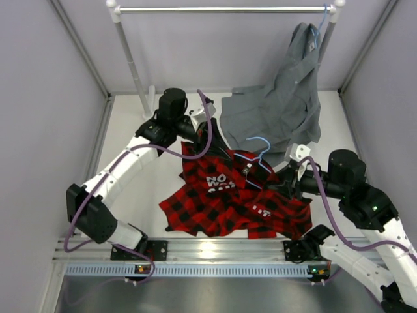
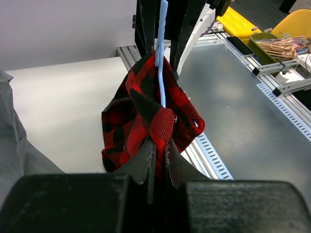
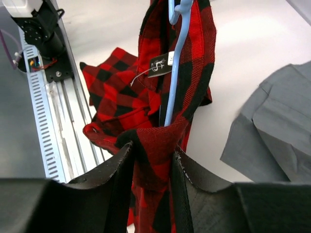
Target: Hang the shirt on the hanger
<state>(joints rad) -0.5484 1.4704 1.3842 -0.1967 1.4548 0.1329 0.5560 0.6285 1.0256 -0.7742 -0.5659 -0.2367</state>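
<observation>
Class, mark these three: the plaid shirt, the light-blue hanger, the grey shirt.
plaid shirt (image 1: 215, 205): top view, checked cloth below the lettering.
light-blue hanger (image 3: 176, 82): right wrist view, wire below the hook.
grey shirt (image 1: 280, 107): top view, middle of its body.

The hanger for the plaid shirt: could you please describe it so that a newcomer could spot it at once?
Find the red-and-black plaid shirt lying mid-table, in front of the clothes rail. The hanger pokes out at its far edge, hook showing. It is thin light-blue wire tucked into plaid, whereas the other hanger hangs on the rail bearing a grey shirt.
</observation>
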